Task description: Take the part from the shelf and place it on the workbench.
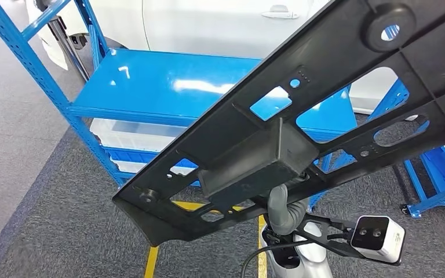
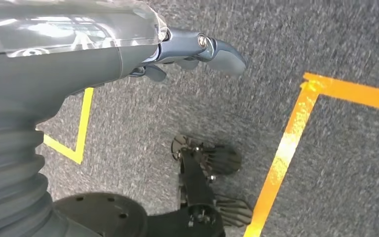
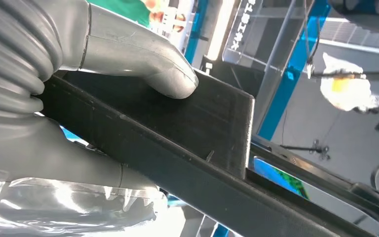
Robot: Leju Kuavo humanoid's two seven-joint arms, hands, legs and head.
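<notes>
Filling the foreground of the head view, a long flat black plastic part (image 1: 301,116) with cut-out windows and a box-shaped block on its underside slants from lower left to upper right, held up in the air in front of the blue metal shelf (image 1: 168,87). Below that block, the right hand (image 1: 282,204) reaches up from the silver arm and grips the part from underneath; a grey finger curves up against the block. From the right wrist view, the right hand (image 3: 103,59) shows its thick grey thumb (image 3: 148,61) pressed flat on the black block of the part (image 3: 192,128), with the ribbed grey cover close behind it and the part's long edge running away from the camera. A white wrist camera (image 1: 378,237) sits on a black bracket beside that arm. Behind the part, the shelf's glossy blue top board is well apart from it, a translucent white bin (image 1: 133,136) rests on a lower level, and a white car body (image 1: 208,23) stands beyond. Grey carpet (image 1: 52,231) with yellow floor tape (image 1: 152,260) lies beneath. Seen from the left wrist view, the left hand (image 2: 192,52) hangs above the carpet with nothing in it, its fingers loosely bent yet apart.
</notes>
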